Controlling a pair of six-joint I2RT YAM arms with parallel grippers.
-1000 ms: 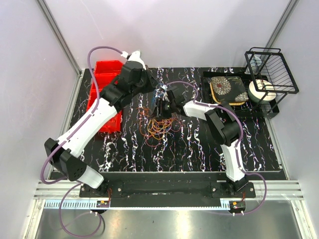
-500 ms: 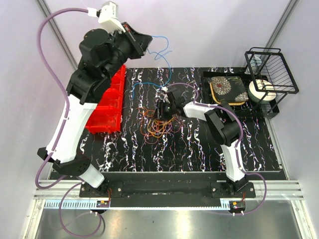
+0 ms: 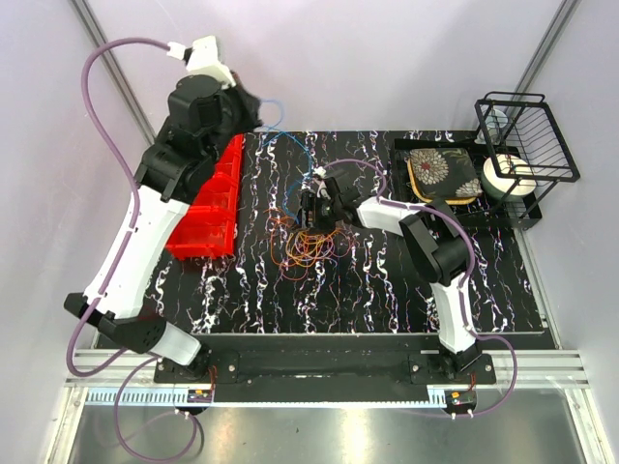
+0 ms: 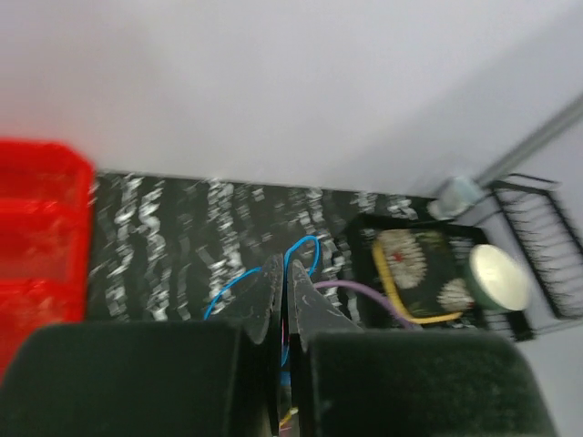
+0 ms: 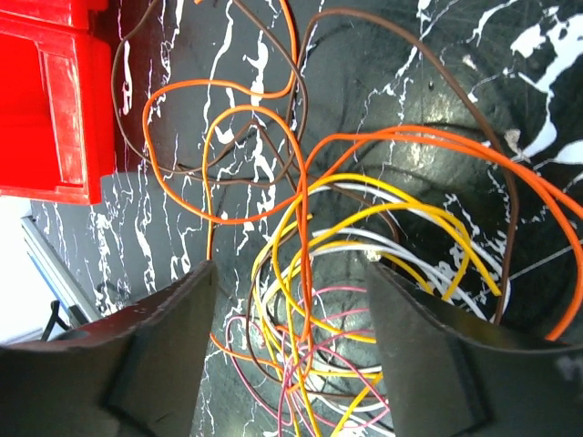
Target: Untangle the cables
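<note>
Half a second on, the left arm has swung back toward the left wall. The left gripper [image 3: 251,108] still hangs high near the far edge of the black, white-veined table mat [image 3: 387,280]. Its fingers [image 4: 264,291] are pressed together on a thin blue cable [image 4: 306,239], which trails down from them toward the middle of the mat. There the tangle of thin orange, yellow, pink, white and brown wire loops [image 3: 308,246] lies flat on the mat, a little to the right of the red plastic compartment bin [image 3: 205,217]. The right gripper [image 5: 290,273] has not shifted. It sits low over the far edge of that heap, jaws spread wide, with loops showing between them but nothing pinched. Off at the far right stand a black wire rack [image 3: 527,130] and a black tray [image 3: 401,155] holding a flower-patterned pad [image 3: 443,172].
</note>
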